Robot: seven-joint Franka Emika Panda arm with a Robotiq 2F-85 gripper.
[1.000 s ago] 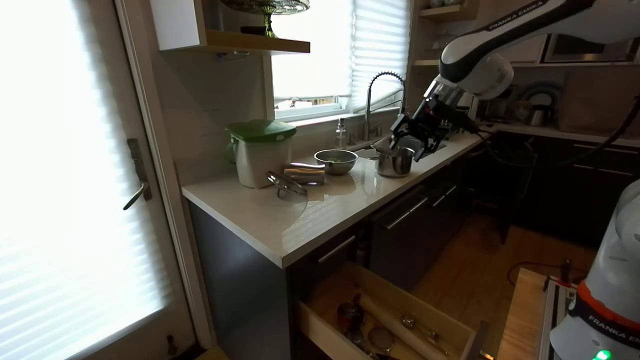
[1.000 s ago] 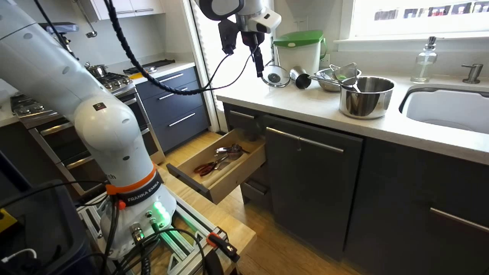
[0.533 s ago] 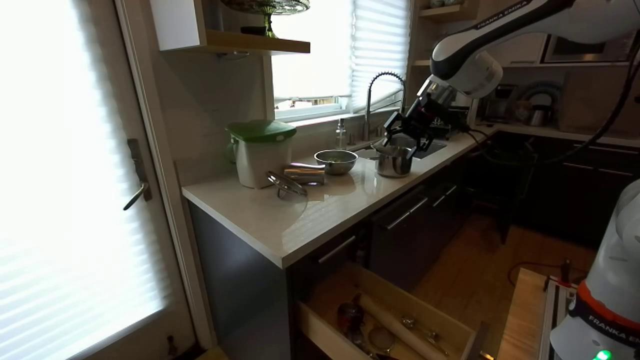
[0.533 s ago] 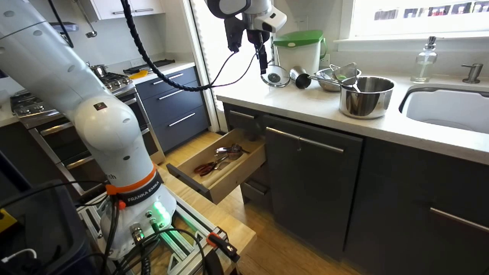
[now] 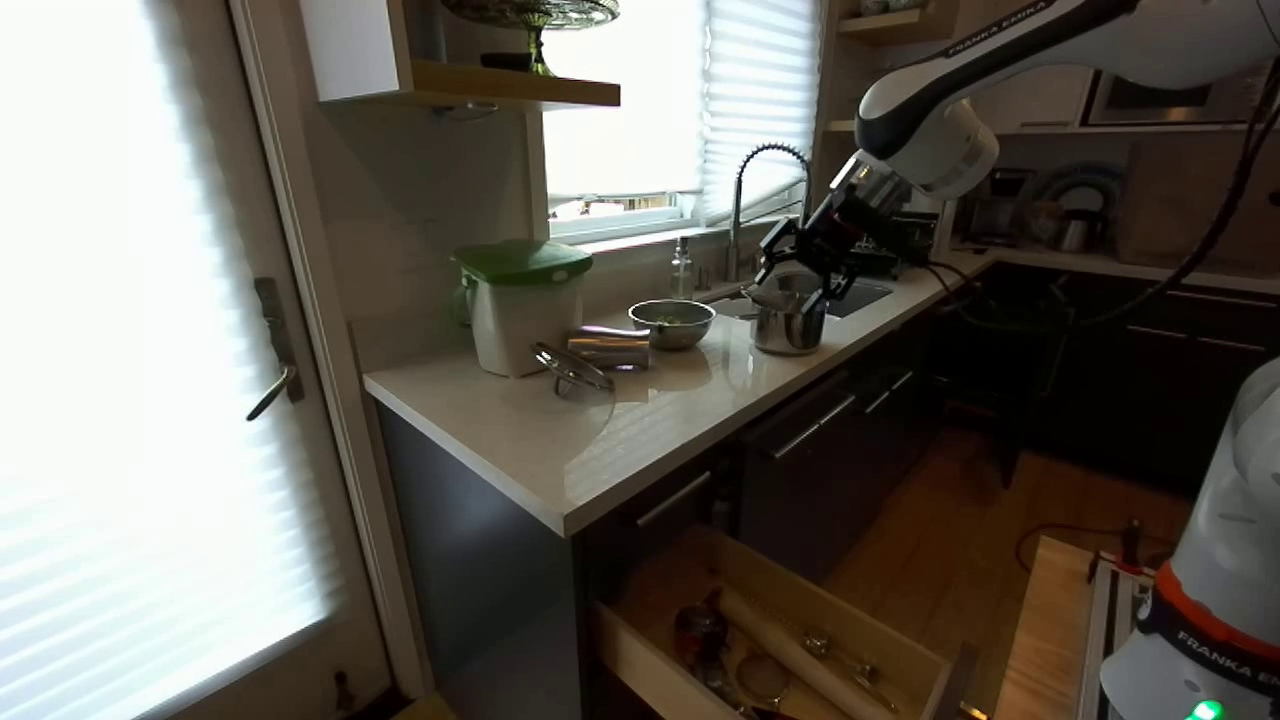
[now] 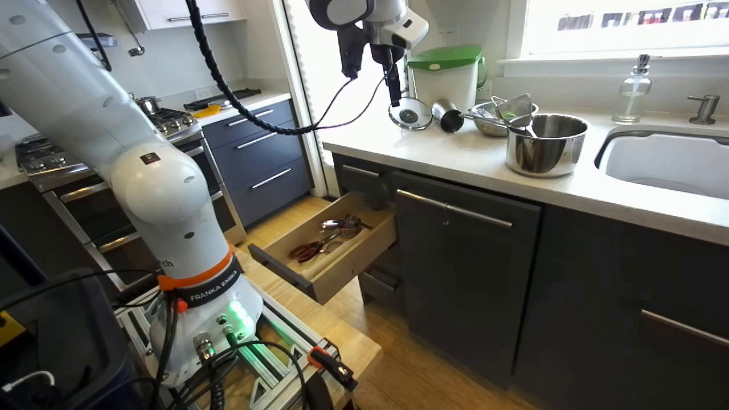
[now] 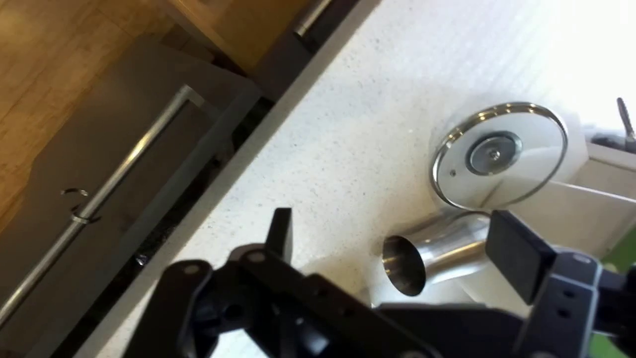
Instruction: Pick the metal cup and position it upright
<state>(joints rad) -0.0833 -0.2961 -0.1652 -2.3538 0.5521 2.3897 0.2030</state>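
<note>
Metal cup (image 5: 609, 347): in an exterior view, lying on its side on the surface (image 5: 500, 430), with end effector (image 5: 785, 295) slightly nearer than a second ago, probably for grasping. In an exterior view, beside glass lid (image 6: 411, 114), not yet touched. In wrist view, visible between widely spread fingers (image 7: 519, 253), with nothing held.

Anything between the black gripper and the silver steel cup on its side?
In the wrist view, nothing visible blocks the black gripper from the silver steel cup. The round glass lid with a metal rim and the white tub with a green lid sit close to the cup, so side clearance may be tight.
</note>
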